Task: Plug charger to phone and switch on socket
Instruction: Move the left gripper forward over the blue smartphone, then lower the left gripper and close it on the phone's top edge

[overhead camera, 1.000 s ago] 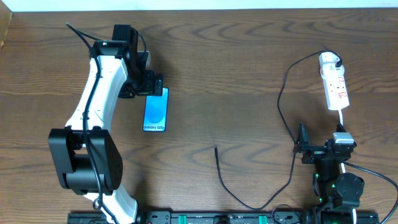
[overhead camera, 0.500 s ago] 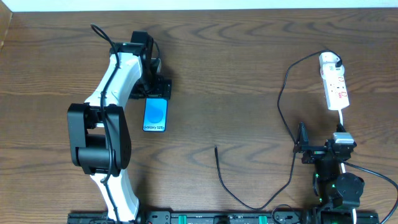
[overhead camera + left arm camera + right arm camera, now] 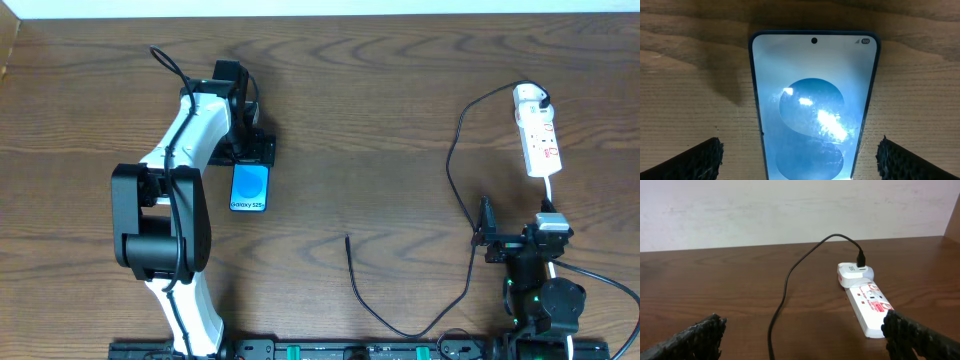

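The phone [image 3: 249, 188] lies flat on the wooden table with its blue screen lit. My left gripper [image 3: 252, 152] hovers open over its far end. In the left wrist view the phone [image 3: 814, 105] sits centred between the two dark fingers [image 3: 700, 160], which stand well clear of its sides. The charger [image 3: 358, 290] is a thin black cable whose free tip lies on the table mid-front. It loops right and back to the white plug [image 3: 852, 273] on the socket [image 3: 538, 140]. My right gripper [image 3: 520, 228] is open and empty, just in front of the socket [image 3: 867, 300].
The charger cable [image 3: 785, 287] runs across the table below and to the left of the right gripper's fingers [image 3: 695, 337]. A white lead goes from the socket's near end toward the right arm's base [image 3: 545, 300]. The table's back edge meets a pale wall [image 3: 790, 210].
The left arm has swung right and its gripper has come down over the phone's far end. Right arm, charger and socket are unmoved.
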Robot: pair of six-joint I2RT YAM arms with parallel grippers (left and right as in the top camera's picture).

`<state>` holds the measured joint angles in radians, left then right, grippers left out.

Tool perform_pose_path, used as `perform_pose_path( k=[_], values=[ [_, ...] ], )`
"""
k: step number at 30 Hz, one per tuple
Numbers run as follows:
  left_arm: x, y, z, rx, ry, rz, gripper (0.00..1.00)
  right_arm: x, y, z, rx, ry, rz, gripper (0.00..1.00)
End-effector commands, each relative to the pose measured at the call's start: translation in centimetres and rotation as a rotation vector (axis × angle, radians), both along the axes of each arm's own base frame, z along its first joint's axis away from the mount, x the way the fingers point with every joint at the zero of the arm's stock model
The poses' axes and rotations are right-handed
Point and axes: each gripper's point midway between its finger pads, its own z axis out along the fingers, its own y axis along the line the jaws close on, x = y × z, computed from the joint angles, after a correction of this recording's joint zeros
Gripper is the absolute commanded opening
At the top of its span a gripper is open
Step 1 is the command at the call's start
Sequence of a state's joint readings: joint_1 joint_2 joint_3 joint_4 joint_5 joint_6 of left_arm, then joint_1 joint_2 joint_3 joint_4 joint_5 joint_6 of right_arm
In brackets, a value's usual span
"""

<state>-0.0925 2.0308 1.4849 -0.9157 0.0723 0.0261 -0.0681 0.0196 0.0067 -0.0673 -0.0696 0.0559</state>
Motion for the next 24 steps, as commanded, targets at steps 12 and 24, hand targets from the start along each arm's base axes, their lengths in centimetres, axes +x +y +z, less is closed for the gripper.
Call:
perform_pose_path(
  k=[12, 24],
  values=[
    [-0.4, -0.4, -0.4, -0.029, 0.016, 0.013, 0.98, 0.0, -0.2, -0.2, -0.012, 0.007, -0.008, 0.99],
    [-1.3, -0.4, -1.9, -0.030, 0.031, 0.013, 0.98, 0.0, -0.2, -0.2, -0.012, 0.007, -0.008, 0.99]
  ],
)
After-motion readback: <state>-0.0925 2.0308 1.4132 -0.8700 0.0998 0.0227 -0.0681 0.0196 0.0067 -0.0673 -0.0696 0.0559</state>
